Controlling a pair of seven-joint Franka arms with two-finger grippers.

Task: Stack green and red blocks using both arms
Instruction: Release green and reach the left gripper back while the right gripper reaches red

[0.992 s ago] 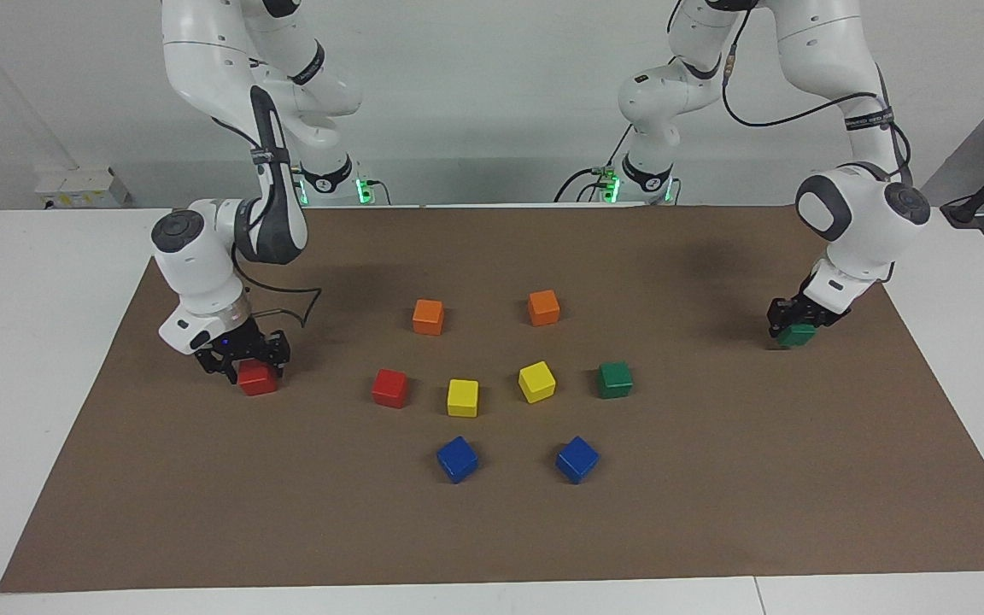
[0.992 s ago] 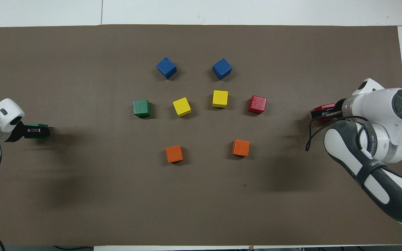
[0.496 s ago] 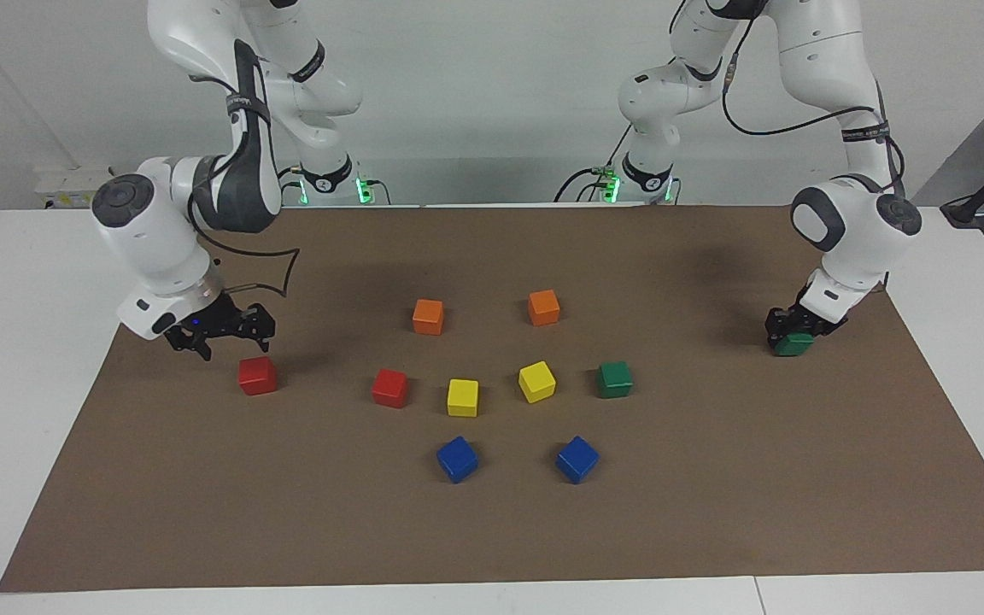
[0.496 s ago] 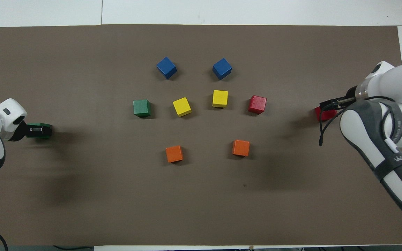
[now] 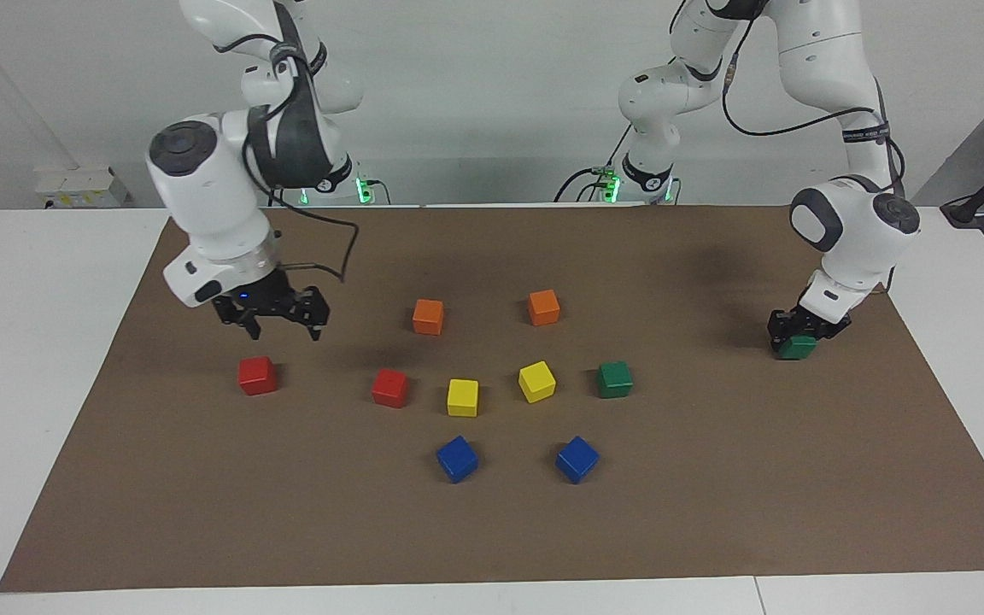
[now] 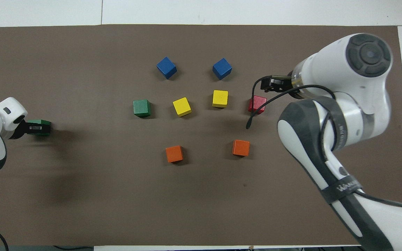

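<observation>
One red block point(image 5: 257, 375) rests on the brown mat toward the right arm's end; the arm hides it in the overhead view. A second red block point(image 5: 390, 387) point(image 6: 257, 104) and a green block point(image 5: 614, 379) point(image 6: 141, 107) lie in the middle row. My right gripper point(image 5: 274, 321) point(image 6: 272, 84) is open and empty, raised over the mat between the two red blocks. My left gripper point(image 5: 799, 331) point(image 6: 35, 128) is shut on the other green block point(image 5: 797, 347) point(image 6: 40, 122), low at the mat toward the left arm's end.
Two orange cubes point(image 5: 428, 316) point(image 5: 543, 307) lie nearer to the robots than the middle row. Two yellow cubes point(image 5: 462, 397) point(image 5: 536, 381) sit between the red and green blocks. Two blue cubes point(image 5: 457, 459) point(image 5: 576, 459) lie farther out.
My right gripper let go of the red block, rose and moved toward the middle. My left gripper sank slightly with its green block.
</observation>
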